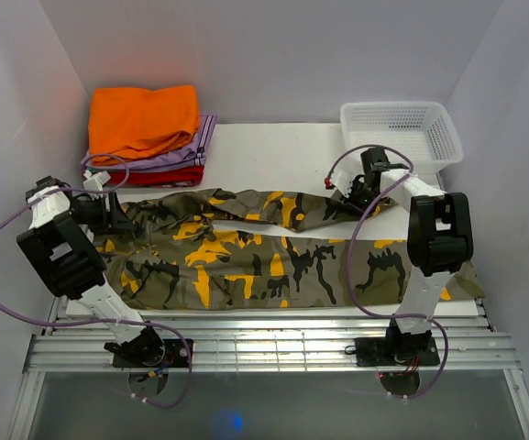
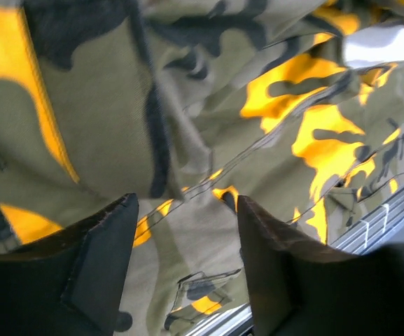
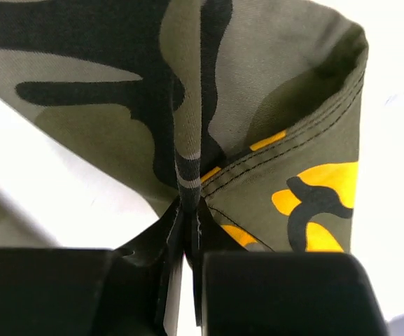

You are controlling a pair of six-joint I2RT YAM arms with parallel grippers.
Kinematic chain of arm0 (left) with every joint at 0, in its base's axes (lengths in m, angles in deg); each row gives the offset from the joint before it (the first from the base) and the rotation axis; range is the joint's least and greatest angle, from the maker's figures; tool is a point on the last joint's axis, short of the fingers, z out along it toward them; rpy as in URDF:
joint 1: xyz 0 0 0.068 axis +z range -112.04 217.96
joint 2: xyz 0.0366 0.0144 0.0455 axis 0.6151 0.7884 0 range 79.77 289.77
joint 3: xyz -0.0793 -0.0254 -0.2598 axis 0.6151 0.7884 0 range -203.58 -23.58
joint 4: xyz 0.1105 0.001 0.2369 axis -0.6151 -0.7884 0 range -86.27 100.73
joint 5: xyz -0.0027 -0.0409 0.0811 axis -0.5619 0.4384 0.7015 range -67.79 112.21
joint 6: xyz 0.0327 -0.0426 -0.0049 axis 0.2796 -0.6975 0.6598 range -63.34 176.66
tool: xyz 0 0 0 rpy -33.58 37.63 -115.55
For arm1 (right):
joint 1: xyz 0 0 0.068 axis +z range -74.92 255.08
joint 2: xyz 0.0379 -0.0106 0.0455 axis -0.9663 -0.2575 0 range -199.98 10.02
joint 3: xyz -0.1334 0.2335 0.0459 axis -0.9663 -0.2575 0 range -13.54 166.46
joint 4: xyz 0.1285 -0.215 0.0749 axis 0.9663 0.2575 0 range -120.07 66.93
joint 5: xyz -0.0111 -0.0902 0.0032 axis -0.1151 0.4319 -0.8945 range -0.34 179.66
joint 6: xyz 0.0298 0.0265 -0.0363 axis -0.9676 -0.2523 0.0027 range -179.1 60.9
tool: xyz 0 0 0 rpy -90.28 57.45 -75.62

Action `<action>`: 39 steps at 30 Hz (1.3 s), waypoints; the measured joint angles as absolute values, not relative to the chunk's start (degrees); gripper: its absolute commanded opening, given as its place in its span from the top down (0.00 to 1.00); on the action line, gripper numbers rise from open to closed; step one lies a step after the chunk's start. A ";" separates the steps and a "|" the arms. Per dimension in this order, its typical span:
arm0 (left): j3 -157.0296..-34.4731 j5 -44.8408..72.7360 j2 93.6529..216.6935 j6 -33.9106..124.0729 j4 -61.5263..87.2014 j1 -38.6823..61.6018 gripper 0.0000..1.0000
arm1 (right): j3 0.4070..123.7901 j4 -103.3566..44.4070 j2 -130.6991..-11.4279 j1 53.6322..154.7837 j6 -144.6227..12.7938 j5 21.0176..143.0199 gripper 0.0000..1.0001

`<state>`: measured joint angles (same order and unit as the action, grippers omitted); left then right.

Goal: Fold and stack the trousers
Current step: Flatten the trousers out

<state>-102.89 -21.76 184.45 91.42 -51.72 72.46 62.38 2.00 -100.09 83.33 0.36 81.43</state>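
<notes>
Start only: pinching unfolded camouflage trousers (image 1: 246,261) at 2 o'clock with right claw (image 3: 185,210), holding left claw (image 2: 184,217) open at 9 o'clock; stacking pending.

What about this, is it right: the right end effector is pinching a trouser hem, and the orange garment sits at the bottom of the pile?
No: the orange garment lies on top of the pile, above the lilac garment and red garment, per the top external view. The right end effector is pinching the hem of the trousers.
</notes>
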 measured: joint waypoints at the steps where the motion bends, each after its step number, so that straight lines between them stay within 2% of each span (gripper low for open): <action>1: -102.23 -20.97 184.45 91.29 -51.31 72.46 0.50 | 61.51 2.73 -98.91 83.16 0.62 81.89 0.92; 3: -100.42 -18.87 184.45 91.05 -49.47 72.46 0.60 | 60.59 5.28 -96.24 82.89 1.21 82.30 0.92; 4: -99.15 -17.34 184.47 90.90 -48.20 72.46 0.69 | 60.68 6.53 -94.69 82.74 1.35 82.39 0.92; 6: -97.14 -14.59 184.52 90.62 -46.30 72.46 0.80 | 62.17 9.55 -91.56 82.61 1.48 82.39 0.92; 7: -96.05 -12.77 184.74 90.40 -45.12 72.44 0.91 | 63.50 11.03 -90.12 82.61 1.52 82.33 0.92; 9: -94.91 -9.84 185.65 90.07 -43.46 72.53 1.00 | 67.00 13.94 -87.72 82.61 1.89 82.39 0.92; 18: -93.27 -6.15 187.18 90.68 -40.12 77.29 1.00 | 76.55 29.13 -84.15 79.05 4.91 82.90 0.92; 22: -93.32 -6.08 186.18 93.65 -39.66 81.36 1.00 | 79.76 37.17 -89.86 77.04 4.47 81.82 0.92; 26: -93.47 -5.17 184.95 96.34 -38.63 83.15 1.00 | 80.92 37.83 -100.02 76.23 -0.49 81.50 0.92; 29: -94.21 -4.80 184.76 97.35 -38.48 83.13 1.00 | 86.51 37.43 -107.61 76.10 -6.79 79.99 0.82; 30: -94.34 -4.66 184.76 97.52 -38.43 83.08 1.00 | 89.07 37.11 -109.40 76.05 -8.53 79.59 0.74; 32: -94.56 -4.53 184.76 97.63 -38.41 82.93 1.00 | 92.96 35.73 -111.37 76.08 -11.55 79.38 0.64; 33: -94.56 -4.53 184.76 97.61 -38.32 82.89 1.00 | 94.43 34.20 -111.58 76.08 -13.45 79.46 0.49; 34: -94.56 -4.53 184.76 97.54 -38.35 82.89 1.00 | 95.08 33.35 -111.56 76.08 -14.70 79.70 0.40; 36: -94.56 -4.60 184.76 97.39 -38.48 82.89 1.00 | 95.59 30.88 -110.43 76.05 -16.49 80.86 0.15; 37: -94.56 -4.62 184.76 97.35 -38.54 82.89 1.00 | 95.19 29.89 -109.46 76.03 -17.12 81.21 0.10; 39: -94.56 -4.82 184.76 97.30 -38.70 82.89 1.00 | 91.72 27.10 -105.57 75.35 -16.56 81.58 0.09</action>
<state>-94.56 -4.82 184.76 97.30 -38.70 82.89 91.72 27.10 -105.57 75.35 -16.56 81.58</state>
